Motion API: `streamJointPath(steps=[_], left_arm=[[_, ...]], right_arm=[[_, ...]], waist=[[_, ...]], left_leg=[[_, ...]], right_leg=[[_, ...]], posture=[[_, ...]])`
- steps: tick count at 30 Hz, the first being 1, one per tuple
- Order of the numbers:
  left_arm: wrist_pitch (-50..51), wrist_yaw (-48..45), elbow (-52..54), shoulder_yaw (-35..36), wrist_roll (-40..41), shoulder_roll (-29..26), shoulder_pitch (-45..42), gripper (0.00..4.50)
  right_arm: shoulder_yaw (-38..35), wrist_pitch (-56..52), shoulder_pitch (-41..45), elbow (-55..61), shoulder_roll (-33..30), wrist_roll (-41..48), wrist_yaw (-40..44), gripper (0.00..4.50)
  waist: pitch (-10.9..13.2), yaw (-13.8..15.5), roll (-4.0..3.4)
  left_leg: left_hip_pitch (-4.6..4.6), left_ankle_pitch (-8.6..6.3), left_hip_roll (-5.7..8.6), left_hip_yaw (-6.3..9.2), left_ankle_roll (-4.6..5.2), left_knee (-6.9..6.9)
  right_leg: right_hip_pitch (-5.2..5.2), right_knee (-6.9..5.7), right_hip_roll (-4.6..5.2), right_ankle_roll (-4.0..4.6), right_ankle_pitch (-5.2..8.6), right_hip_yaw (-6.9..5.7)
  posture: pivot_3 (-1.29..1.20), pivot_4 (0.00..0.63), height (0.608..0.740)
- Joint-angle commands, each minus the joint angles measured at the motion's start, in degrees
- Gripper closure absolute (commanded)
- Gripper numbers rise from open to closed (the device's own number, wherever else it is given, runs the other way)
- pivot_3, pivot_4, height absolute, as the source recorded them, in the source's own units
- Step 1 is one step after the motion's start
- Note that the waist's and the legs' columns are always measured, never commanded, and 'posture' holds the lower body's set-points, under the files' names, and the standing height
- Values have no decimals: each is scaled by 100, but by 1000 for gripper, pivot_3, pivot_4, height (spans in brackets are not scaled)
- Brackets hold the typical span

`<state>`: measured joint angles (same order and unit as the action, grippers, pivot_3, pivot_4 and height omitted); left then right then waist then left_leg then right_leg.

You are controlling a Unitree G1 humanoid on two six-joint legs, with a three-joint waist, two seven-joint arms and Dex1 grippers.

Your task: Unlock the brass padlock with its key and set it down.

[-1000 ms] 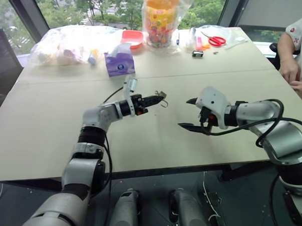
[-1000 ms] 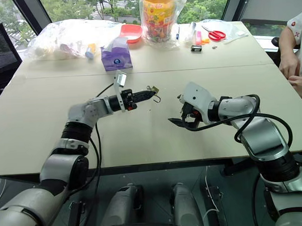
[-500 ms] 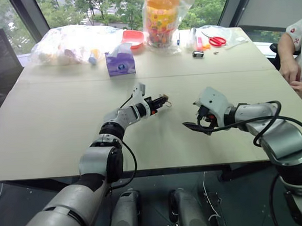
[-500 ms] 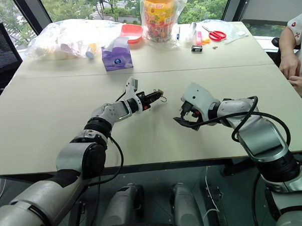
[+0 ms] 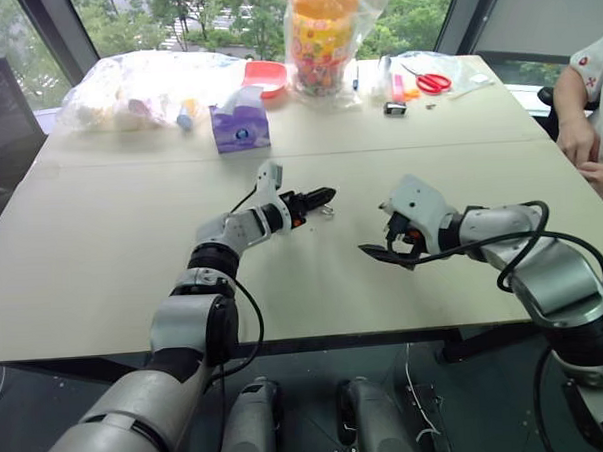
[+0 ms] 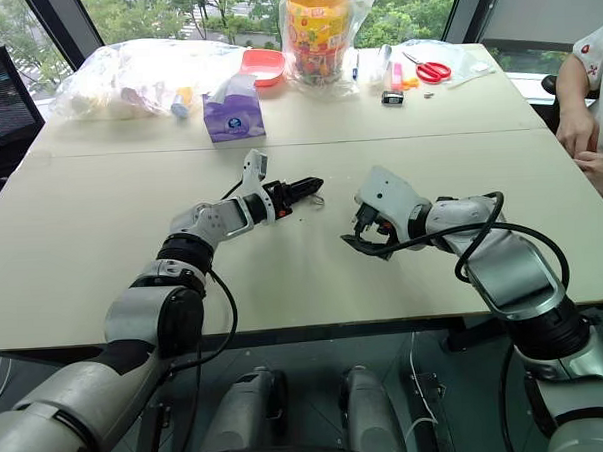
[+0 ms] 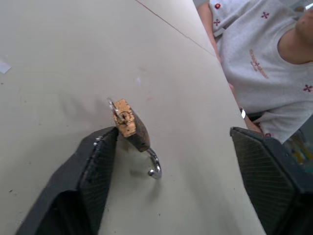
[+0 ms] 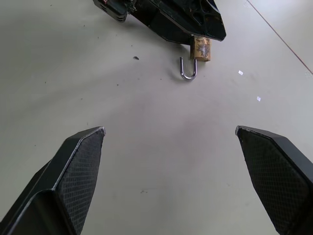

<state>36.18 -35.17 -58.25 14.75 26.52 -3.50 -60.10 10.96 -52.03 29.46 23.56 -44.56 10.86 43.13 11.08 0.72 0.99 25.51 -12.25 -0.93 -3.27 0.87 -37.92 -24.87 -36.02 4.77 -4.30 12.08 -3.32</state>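
Note:
The brass padlock (image 7: 131, 126) lies on the beige table (image 5: 102, 245) near its middle, with its silver shackle (image 7: 154, 165) swung open like a hook. A small silver piece sticks out of the body's end away from the shackle; I cannot tell if it is the key. My left gripper (image 5: 323, 197) is open low over the table, and one finger (image 7: 100, 161) touches the padlock's side. My right gripper (image 5: 382, 232) stands open a short way to the right, pointing at the padlock (image 8: 200, 49), with nothing between its fingers.
Along the table's far edge are a purple tissue box (image 5: 239, 129), a clear bag of items (image 5: 145, 88), a red bowl (image 5: 265, 75), a bagged orange jar (image 5: 323, 35) and red scissors (image 5: 432, 81). A person (image 5: 591, 103) sits at the right.
My left gripper has gone from shut on the padlock to wide open, and the padlock now rests on the table by its finger. The right gripper has stayed open and nearly still.

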Motion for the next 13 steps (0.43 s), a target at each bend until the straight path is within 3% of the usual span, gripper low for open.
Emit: streamJointPath(steps=[1,6,13], left_arm=[[248,56,647,-158,-150,-253,253,615],[858,-216,3875,-816,-306,-1388,1611,615],[942,-57,6048,-965,-329,-2053,2862,615]], right_arm=[[-47,61,81,143,-4,-3,-19,0],[-391,45,-173,233,5,115,-98,0],[-788,146,-354,132,373,237,-416,0]], waist=[[0,-17,0],[0,-169,-1],[-2,2,-4]], left_leg=[[0,0,0,0,0,0],[-7,-1,-7,-3,0,22],[-8,3,3,-2,-11,37]], right_leg=[[0,0,0,0,0,0],[-8,-2,-3,-2,-1,7],[-4,19,32,11,4,4]], posture=[[0,150,740],[0,150,740],[0,150,740]])
